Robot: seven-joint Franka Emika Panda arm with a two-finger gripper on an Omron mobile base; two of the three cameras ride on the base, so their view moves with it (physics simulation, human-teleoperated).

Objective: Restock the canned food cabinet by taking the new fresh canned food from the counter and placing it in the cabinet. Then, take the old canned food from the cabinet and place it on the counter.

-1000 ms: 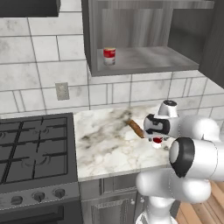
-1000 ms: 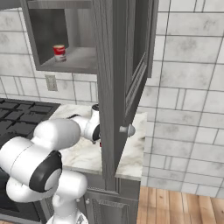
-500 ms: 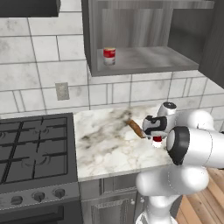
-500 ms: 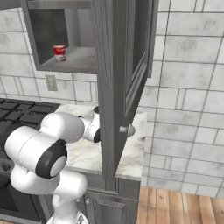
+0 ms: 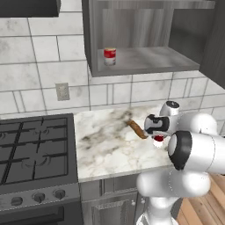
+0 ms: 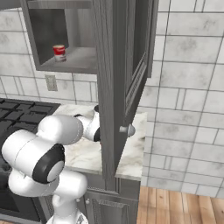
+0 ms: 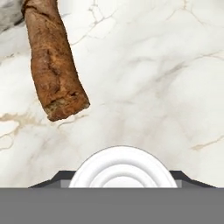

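Gripper (image 5: 158,139) sits low over the counter (image 5: 105,145) with the new fresh canned food (image 7: 123,168) between its fingers; whether they pinch it, I cannot tell. Just beside it lies a brown, rough stick-shaped item (image 7: 54,65). Old canned food (image 5: 109,56) stands on the open cabinet (image 5: 145,61) shelf, left side.

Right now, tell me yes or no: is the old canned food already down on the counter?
No, the old canned food stands on the shelf inside the cabinet, well above the counter.
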